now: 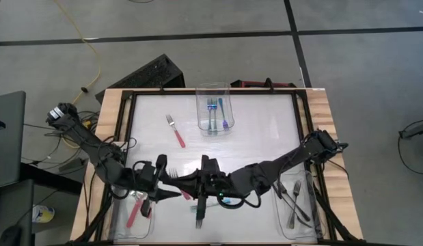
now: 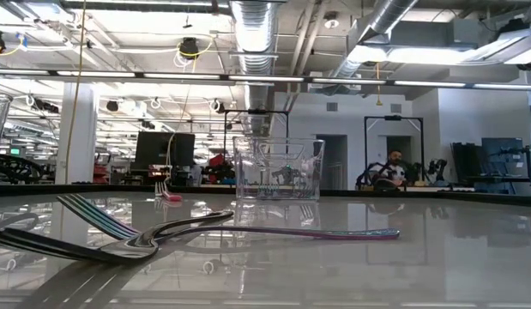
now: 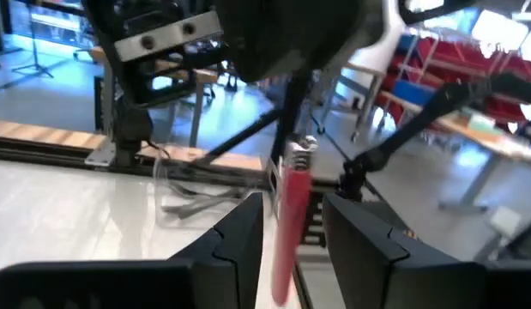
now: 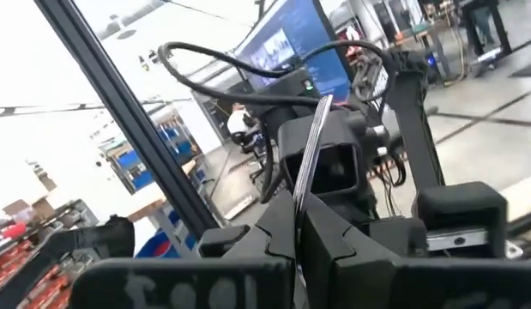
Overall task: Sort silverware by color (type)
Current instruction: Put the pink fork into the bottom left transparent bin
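My left gripper (image 1: pixel 165 182) (image 3: pixel 291 204) and my right gripper (image 1: pixel 197 181) (image 4: pixel 297 204) face each other over the table's near middle. The left one is open, with a red-handled fork (image 3: pixel 286 227) standing between its fingers, metal end toward the right gripper. The right one is shut on a thin silvery fork stem (image 4: pixel 312 146); I cannot tell whether that is the same fork. Another red-handled fork (image 1: pixel 175 131) lies flat farther back. A black fork (image 1: pixel 197 215) lies near the near edge. My left gripper: its fingers (image 3: pixel 239 236) stand on either side of the red handle, and I cannot tell whether they touch it. My right gripper pinches the silvery stem (image 4: pixel 301 193) between its two shut fingers. The stem runs on past the fingertips toward the left arm, lifted clear of the table.
A clear bin (image 1: pixel 214 87) at the far middle holds blue-handled forks (image 1: pixel 212 113). A bin at the near left (image 1: pixel 121 229) holds red-handled forks (image 1: pixel 134 208), and one at the near right (image 1: pixel 314 222) holds black forks (image 1: pixel 293 198). A black frame rims the white tabletop.
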You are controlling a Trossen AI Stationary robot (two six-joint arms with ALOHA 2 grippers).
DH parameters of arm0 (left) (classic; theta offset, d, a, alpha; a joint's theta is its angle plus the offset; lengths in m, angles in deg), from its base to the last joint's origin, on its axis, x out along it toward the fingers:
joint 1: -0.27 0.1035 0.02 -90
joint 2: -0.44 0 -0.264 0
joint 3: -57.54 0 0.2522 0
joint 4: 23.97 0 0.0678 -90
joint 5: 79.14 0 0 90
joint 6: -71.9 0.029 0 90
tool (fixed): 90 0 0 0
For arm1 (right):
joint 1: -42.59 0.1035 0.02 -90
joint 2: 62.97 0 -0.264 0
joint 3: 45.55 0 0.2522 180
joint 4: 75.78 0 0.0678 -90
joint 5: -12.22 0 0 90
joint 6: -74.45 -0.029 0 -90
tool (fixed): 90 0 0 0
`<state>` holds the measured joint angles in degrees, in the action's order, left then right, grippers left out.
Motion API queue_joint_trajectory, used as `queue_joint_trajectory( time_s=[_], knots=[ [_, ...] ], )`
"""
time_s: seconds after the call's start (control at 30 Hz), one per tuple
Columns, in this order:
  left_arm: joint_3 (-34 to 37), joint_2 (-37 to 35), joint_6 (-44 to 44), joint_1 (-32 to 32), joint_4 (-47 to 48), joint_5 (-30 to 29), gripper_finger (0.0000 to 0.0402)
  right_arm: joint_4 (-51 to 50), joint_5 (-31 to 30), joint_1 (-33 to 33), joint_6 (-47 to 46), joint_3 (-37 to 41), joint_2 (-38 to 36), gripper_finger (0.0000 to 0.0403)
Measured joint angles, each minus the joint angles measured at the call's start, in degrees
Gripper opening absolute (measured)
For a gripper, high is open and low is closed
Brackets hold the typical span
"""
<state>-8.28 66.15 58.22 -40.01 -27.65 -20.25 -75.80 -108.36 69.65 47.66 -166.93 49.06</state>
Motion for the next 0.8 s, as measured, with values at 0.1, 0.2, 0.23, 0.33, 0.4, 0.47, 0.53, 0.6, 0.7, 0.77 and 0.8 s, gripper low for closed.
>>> queue_joint_trajectory(
  time_s=[0.1,0.2,0.23,0.33,0.4,0.47,0.53,0.6,0.7,0.77,0.8],
  knots=[
    [0.0,0.0,0.4,0.8,-2.9,0.0,0.0116,1.9,0.2,-0.6,1.4,0.0,0.0,0.0025],
    [0.0,0.0,0.6,1.4,-3.8,-2.8,0.0125,2.9,0.9,-1.4,1.4,0.0,0.0,0.0025],
    [0.0,0.0,0.6,1.7,-3.9,-2.8,0.0127,2.9,0.9,-1.8,1.8,0.0,0.0,0.0025],
    [0.0,0.0,0.4,2.1,-4.1,-3.3,0.0125,2.4,1.7,-2.3,5.1,0.1,-0.5,0.0025],
    [0.0,0.0,-0.1,2.1,-4.4,-3.9,0.0116,2.8,2.5,-2.7,7.4,0.1,-1.3,0.0025],
    [0.0,0.0,0.1,2.0,-5.3,-5.1,0.0096,2.1,2.8,-3.0,9.3,0.0,-2.6,0.0025],
    [0.0,0.0,1.1,2.1,-6.1,-6.9,0.0063,0.2,3.4,-2.9,11.4,0.0,-4.1,0.0025],
    [0.0,0.0,1.3,2.1,-6.8,-8.3,0.0021,-0.3,3.5,-3.3,12.3,-0.1,-4.5,0.0025],
    [0.0,0.1,1.3,2.1,-7.8,-11.5,0.0008,-1.7,4.7,-3.5,12.1,0.0,-5.2,0.0027],
    [0.0,0.0,2.4,2.4,-9.2,-11.6,0.0003,-0.9,5.7,-4.1,12.3,0.0,-5.2,0.0027],
    [0.0,0.0,2.9,2.5,-9.4,-11.3,0.0002,-0.8,6.3,-4.1,12.2,-0.1,-5.2,0.0026]
  ],
)
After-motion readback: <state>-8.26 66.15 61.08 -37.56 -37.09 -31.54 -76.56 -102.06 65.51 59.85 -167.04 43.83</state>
